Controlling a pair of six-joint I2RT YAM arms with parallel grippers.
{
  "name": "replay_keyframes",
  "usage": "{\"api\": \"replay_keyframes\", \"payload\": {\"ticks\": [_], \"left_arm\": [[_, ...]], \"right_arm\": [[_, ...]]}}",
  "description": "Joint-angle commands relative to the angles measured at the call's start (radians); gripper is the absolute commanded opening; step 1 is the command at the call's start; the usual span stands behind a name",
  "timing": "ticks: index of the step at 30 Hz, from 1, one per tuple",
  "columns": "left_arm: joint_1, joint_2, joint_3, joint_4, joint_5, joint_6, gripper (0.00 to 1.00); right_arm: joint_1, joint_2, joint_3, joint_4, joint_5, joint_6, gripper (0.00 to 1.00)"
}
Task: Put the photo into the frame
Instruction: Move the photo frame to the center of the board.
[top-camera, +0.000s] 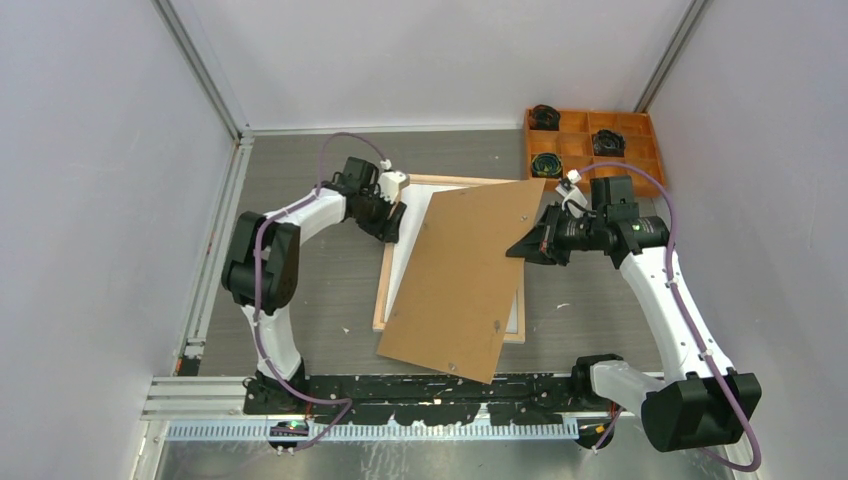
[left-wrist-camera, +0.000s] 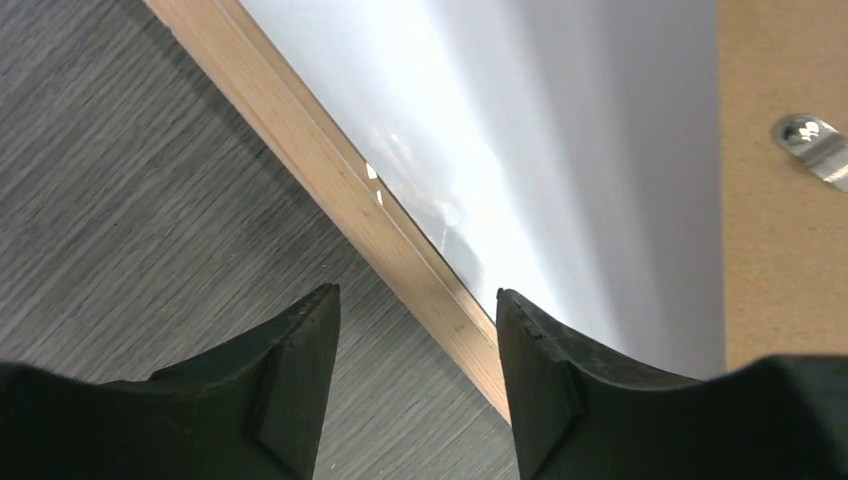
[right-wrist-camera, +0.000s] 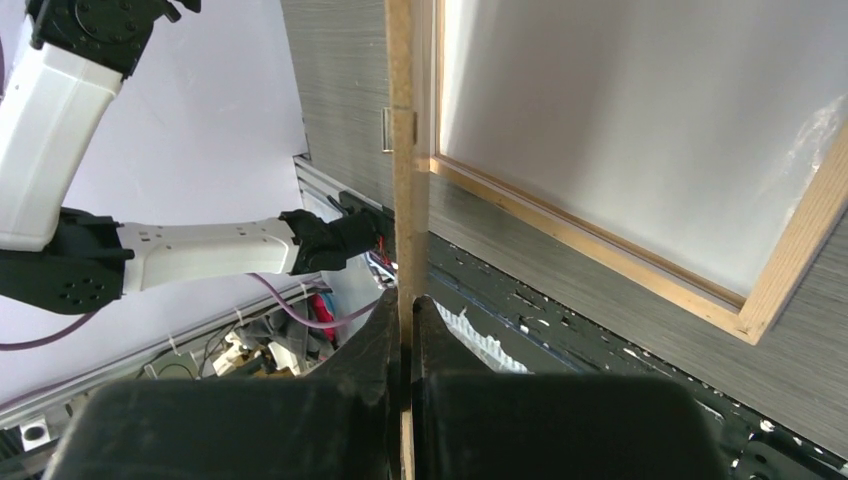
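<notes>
The frame (top-camera: 382, 290) lies wood side up on the table. A white sheet, seemingly the photo (top-camera: 410, 235) with its plain back up, lies inside it; no picture side shows. My right gripper (top-camera: 520, 248) is shut on the right edge of the brown backing board (top-camera: 460, 280) and holds it tilted over the frame. In the right wrist view the board's edge (right-wrist-camera: 400, 150) runs between my fingers (right-wrist-camera: 403, 310). My left gripper (top-camera: 393, 222) is open and empty, its fingers straddling the frame's left rail (left-wrist-camera: 340, 190) partway along, with the white sheet (left-wrist-camera: 520, 150) beside it.
An orange compartment tray (top-camera: 590, 110) with dark round items stands at the back right. A metal clip (left-wrist-camera: 810, 145) sits on the backing board (left-wrist-camera: 780, 260). Grey walls enclose three sides; a black rail runs along the near edge (top-camera: 450, 385).
</notes>
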Motion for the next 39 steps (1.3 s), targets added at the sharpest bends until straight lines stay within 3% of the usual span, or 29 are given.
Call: {"api": "replay_keyframes", "payload": {"ticks": [1, 4, 11, 16, 23, 31, 39], "left_arm": [[-0.003, 0.026, 0.044, 0.047, -0.024, -0.035, 0.57], [-0.004, 0.045, 0.06, 0.035, -0.034, -0.039, 0.51], [-0.017, 0.066, 0.085, 0.006, -0.062, -0.027, 0.48], [-0.02, 0.093, 0.121, -0.056, -0.098, -0.007, 0.34], [-0.019, 0.071, 0.123, -0.109, -0.156, 0.061, 0.24], [0.035, 0.015, 0.092, -0.167, -0.209, 0.169, 0.2], [0.134, -0.057, 0.065, -0.208, -0.175, 0.218, 0.2]], "right_arm": [[-0.001, -0.019, 0.023, 0.004, -0.047, -0.007, 0.01], [0.0, -0.008, 0.025, 0.009, -0.053, -0.005, 0.01], [-0.001, -0.02, 0.014, 0.041, -0.066, 0.016, 0.01], [-0.001, -0.023, 0.013, 0.052, -0.073, 0.026, 0.01], [-0.001, -0.032, -0.004, 0.109, -0.094, 0.069, 0.01], [0.0, -0.021, -0.039, 0.217, -0.129, 0.127, 0.01], [0.029, 0.065, -0.065, 0.414, -0.154, 0.207, 0.01]]}}
